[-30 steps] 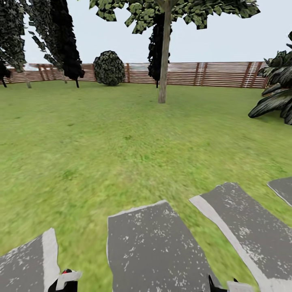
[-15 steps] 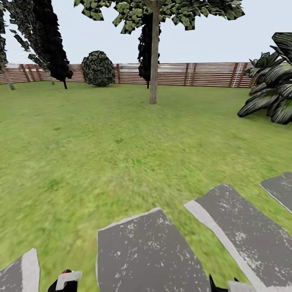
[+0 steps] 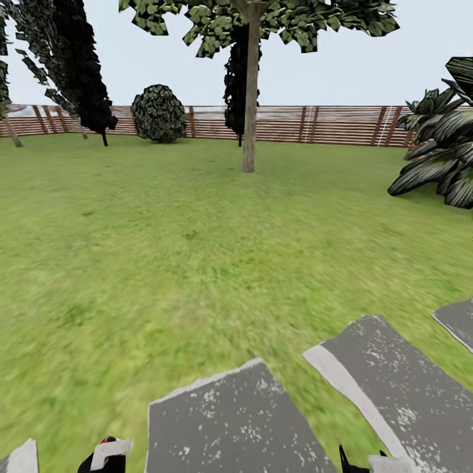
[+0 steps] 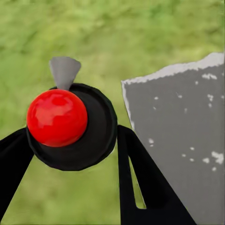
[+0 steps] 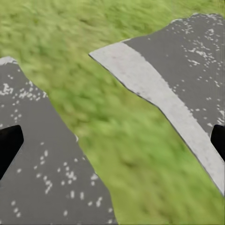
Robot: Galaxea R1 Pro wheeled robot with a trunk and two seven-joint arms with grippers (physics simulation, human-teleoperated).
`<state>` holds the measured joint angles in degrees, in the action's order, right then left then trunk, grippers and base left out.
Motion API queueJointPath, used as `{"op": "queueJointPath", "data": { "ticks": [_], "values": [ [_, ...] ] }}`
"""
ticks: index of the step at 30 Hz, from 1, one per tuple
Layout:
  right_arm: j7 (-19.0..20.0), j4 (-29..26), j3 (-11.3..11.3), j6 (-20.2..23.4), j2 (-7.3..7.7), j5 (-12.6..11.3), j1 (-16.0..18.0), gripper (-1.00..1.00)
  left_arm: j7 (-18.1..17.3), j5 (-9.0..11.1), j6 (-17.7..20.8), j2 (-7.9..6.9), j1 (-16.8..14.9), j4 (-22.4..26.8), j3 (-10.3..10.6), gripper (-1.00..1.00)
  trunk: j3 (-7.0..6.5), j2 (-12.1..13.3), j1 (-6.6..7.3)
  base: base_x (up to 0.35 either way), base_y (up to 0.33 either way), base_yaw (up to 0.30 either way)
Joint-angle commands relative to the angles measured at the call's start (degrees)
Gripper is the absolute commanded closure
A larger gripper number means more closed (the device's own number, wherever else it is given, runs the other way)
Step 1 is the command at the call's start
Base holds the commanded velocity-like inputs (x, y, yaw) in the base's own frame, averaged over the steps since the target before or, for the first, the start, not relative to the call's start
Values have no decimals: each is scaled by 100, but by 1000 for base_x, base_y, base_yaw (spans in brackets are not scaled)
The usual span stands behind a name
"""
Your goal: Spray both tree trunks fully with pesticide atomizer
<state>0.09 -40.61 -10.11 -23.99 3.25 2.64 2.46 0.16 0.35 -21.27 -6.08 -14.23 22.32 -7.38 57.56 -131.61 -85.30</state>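
Our left gripper (image 4: 72, 135) pinches what we take for the pesticide atomizer (image 4: 93, 126), our right gripper (image 5: 112, 140) hangs spread and empty, and the nearest tree trunk (image 3: 249, 125) stands upright well ahead across the lawn (image 3: 197, 230), between both arms.

Head: forward over lawn (image 3: 197, 249); wrists — close, downward, paving (image 5: 154, 89) shared.

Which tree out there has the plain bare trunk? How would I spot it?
Find the brown slatted fence across the back of the lawn. In front of it, near the middle, one tree stands alone on the grass. Unlike the round bush, it has a straight, smooth, pale trunk with leaves high up.
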Motion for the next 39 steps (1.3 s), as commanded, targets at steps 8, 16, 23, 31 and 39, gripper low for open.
{"op": "queueJointPath", "data": {
  "ticks": [8, 16, 23, 31, 39],
  "values": [
    [0, 0, 0, 0, 0, 0, 0, -100, 1, 0, 0, -5, 1, 1, 0, 100, 0, 0, 0, 338, 0, 0],
    [-3, 0, 0, 0, -2, 0, 0, -100, 1, 0, 0, -5, 0, 1, 0, 100, 0, 0, 0, 338, 0, 0],
    [-8, 0, 0, 0, 0, 0, 0, -100, 1, 0, 0, -7, 1, 1, 0, 100, 0, 0, 0, 338, 0, 0],
    [-3, 0, 0, 0, -1, 0, 0, -100, 1, 0, -6, -7, 2, 1, 0, 100, 0, 0, 0, 338, 0, 0],
    [-7, 0, 0, 0, 0, 0, 0, -100, 1, 0, -9, -7, 2, 1, 0, 100, 0, 0, 0, 337, 0, 0]
  ]
}}
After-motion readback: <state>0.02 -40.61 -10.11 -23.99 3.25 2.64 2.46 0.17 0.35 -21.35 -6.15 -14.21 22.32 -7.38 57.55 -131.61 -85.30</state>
